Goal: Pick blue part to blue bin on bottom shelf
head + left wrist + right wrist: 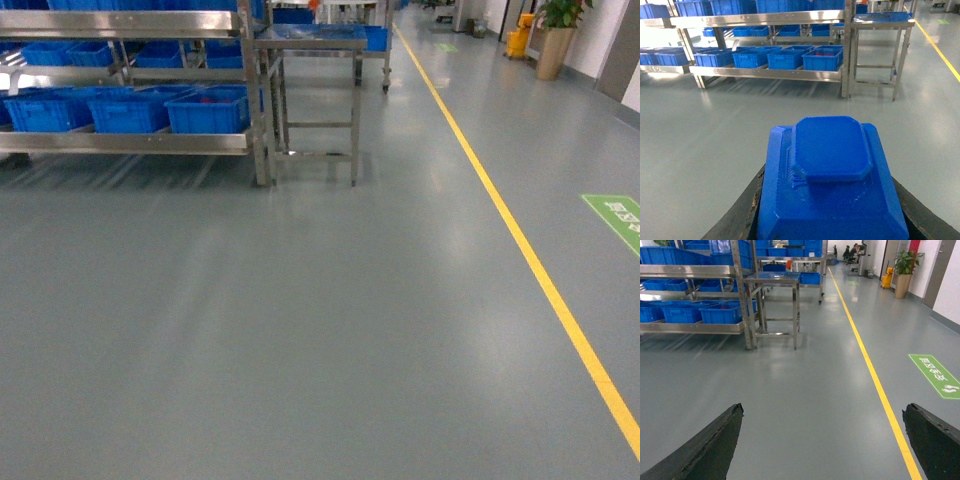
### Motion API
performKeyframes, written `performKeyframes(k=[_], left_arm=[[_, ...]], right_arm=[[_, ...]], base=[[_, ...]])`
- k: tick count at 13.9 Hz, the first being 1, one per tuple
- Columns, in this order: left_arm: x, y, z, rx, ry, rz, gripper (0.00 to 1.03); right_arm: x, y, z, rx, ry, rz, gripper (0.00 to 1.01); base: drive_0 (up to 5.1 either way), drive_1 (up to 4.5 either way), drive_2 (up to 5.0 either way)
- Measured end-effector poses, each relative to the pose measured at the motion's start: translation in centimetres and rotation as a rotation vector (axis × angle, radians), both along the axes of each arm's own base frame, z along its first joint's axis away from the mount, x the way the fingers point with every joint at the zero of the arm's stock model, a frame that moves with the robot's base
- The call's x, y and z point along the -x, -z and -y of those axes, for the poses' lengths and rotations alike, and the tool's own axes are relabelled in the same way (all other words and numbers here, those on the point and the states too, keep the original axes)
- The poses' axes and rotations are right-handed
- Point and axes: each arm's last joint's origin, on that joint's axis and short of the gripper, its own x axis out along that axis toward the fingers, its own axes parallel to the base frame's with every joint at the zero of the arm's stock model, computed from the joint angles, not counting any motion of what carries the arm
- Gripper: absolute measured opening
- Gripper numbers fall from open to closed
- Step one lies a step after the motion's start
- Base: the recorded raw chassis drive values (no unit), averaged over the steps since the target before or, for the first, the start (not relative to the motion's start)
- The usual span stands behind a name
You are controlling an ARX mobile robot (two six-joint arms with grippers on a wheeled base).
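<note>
1. Rack [130, 140] is standing at the far left of the head view, well apart from the robot across bare grey floor [300, 330]. Its bottom shelf [767, 74] is carrying a row of blue bins [822, 59], and the rightmost bin is showing something red inside.
2. Left gripper [832, 210] is gripping the blue part [832, 170], a moulded piece with a raised octagonal top. The dark fingers [732, 222] are pressing against both lower flanks of the part, so the jaws are closing on it at roughly the part's full width. The part is filling the lower centre of the left wrist view, pointing toward the rack.
3. Steel table [772, 277] is standing just beside the rack's right end, with blue bins visible behind it.
4. Right gripper [822, 450] is hanging spread wide, holding nothing; only floor is showing between its two fingertips [705, 445].
5. Yellow line [520, 240] is running along the floor at the right, with a green floor marker [615, 215] beyond it.
6. Progress, as a judgement: picking is done and the part is being carried. Approaching the rack, selecting the target bin and releasing the part are remaining.
</note>
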Motion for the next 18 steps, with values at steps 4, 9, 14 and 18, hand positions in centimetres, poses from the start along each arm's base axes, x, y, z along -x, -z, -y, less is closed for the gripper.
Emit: performKeyframes(k=[4,9,14,18], left_arm=[[-0.01,-0.03,0.00,0.000,0.000,0.003,0.44],[0.00,-0.01,0.00,0.000,0.000,0.001,0.44],[0.00,0.01,0.00,-0.001,0.000,-0.001,0.44],[-0.01,-0.01,0.00,0.000,0.000,0.001,0.44]], right_arm=[[0.00,0.05,0.00,0.000,0.000,-0.005,0.98],[0.00,0.03,0.00,0.000,-0.001,-0.003,0.98],[0.00,0.02,0.00,0.000,0.000,-0.002,0.98],[0.00,0.02,0.00,0.000,0.000,-0.002,0.98]], base=[[-1.7,-1.72,-1.7],[-1.7,-1.72,-1.7],[-0.4,3.09,-3.8],[0.0,4.30,-4.4]])
